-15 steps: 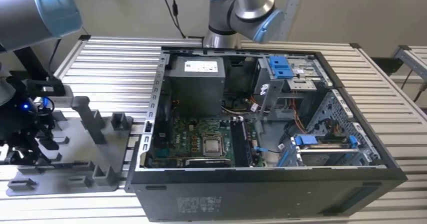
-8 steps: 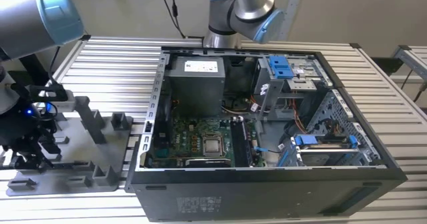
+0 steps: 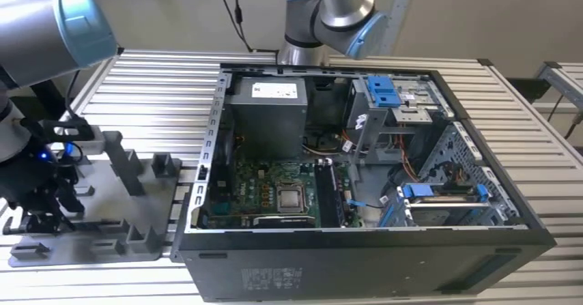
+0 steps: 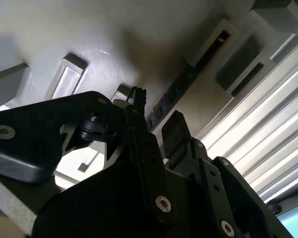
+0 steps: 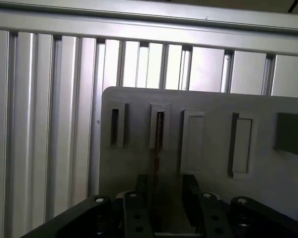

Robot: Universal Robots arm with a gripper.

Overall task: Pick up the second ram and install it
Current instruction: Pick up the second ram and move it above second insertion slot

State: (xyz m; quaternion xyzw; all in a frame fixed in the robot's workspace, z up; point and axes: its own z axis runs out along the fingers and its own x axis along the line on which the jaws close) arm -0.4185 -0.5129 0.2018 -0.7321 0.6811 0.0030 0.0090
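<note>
Hand (image 5: 165,184), jaws apart, astride one ram (image 5: 159,134) in one grey tray (image 5: 213,106)

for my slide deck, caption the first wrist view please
Open gripper straddling the second ram, which sits on edge in the grey tray on the slatted table.

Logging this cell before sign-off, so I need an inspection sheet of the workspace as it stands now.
Surface: ribbed aluminium table carrying a flat grey plastic tray and an open black computer case.
Job's things: long thin dark ram stick stands on edge in a tray slot.
Clutter: nothing seen.
Grippers: black tool low over the tray, fingers apart on either side of the ram stick.
Cables: black cables hang behind the table; coloured wiring inside the case.
Surroundings: pale wall.
</note>
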